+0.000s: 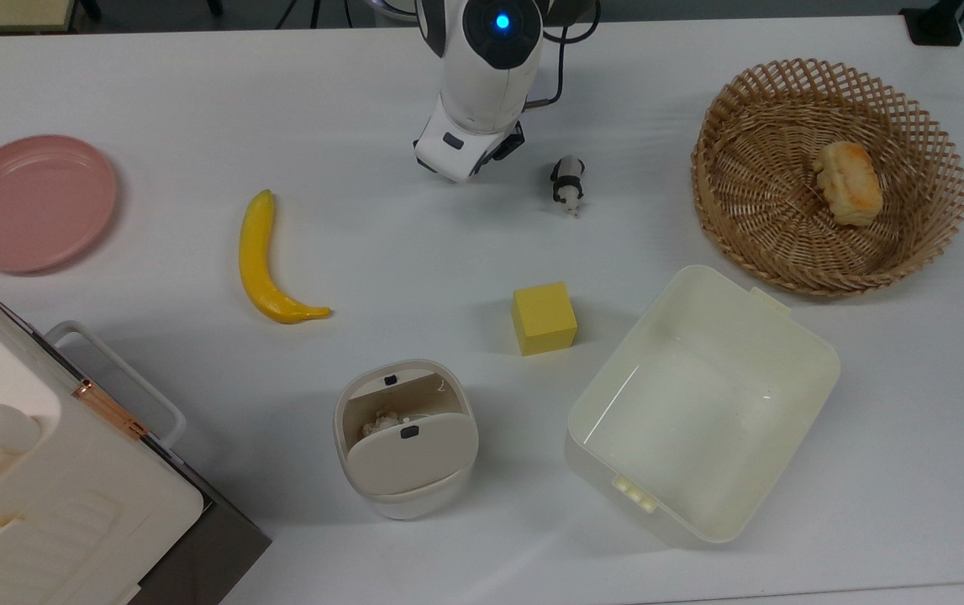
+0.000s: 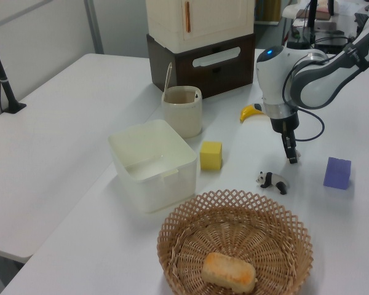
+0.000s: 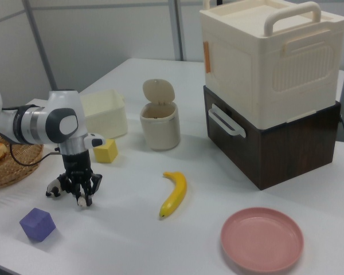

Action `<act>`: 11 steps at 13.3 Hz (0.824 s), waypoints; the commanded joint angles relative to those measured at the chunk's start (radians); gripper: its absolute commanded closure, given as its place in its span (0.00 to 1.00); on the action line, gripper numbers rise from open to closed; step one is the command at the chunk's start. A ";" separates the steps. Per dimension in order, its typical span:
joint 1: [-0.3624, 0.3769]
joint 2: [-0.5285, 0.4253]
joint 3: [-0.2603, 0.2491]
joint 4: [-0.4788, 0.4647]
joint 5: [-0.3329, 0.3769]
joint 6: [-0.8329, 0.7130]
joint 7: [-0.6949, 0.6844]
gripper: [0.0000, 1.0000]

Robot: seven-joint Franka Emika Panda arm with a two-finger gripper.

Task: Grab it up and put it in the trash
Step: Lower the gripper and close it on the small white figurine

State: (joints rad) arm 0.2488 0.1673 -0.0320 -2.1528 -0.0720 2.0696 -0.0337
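The off-white crumpled wad lies on the white table beside the panda figurine. My gripper has come down over the wad and closed on it, with a dark finger on either side of it. In the top view the white hand of the gripper covers the wad. In the left view the gripper reaches down to the table. The trash bin, cream with a beige flap lid, stands toward the top view's bottom, well away from the gripper, lid tilted, with something white and crumpled inside.
A yellow cube lies between gripper and bin, and a lidless cream tub beside the bin. Also on the table are a banana, a pink plate, a wicker basket holding bread, a purple cube and a large storage box.
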 commanded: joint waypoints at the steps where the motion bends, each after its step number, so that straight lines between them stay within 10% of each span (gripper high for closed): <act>1: 0.000 -0.046 -0.003 0.117 -0.015 -0.100 -0.021 0.71; 11: -0.135 0.102 -0.008 0.632 -0.005 0.111 -0.005 0.71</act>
State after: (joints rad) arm 0.1391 0.1652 -0.0418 -1.6133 -0.0724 2.0512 -0.0574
